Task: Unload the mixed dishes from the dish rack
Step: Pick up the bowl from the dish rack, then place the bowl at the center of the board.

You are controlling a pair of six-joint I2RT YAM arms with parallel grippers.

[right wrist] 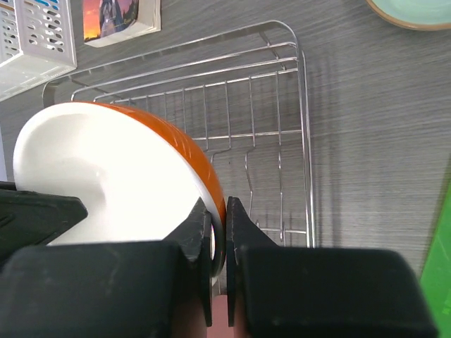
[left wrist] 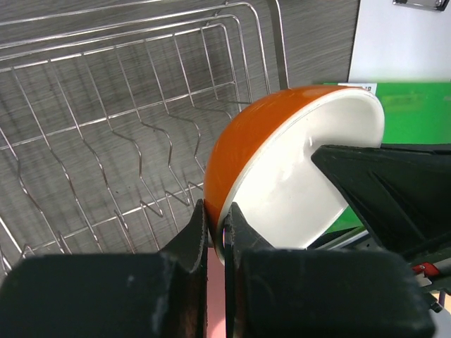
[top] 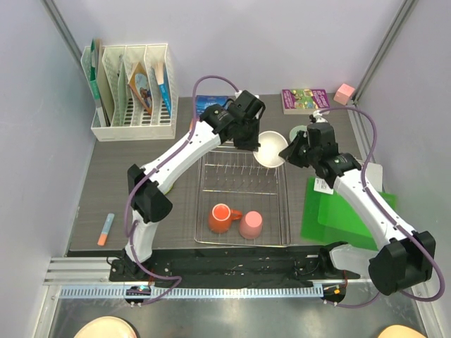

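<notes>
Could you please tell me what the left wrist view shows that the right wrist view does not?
Only left wrist: a flat white sheet. Only right wrist: the white slotted plastic organizer, a colourful picture book and a pale green round dish. Both: the silver wire dish rack, and the plastic bowl, white inside and orange outside, gripped at its rim by the left gripper and the right gripper.
</notes>
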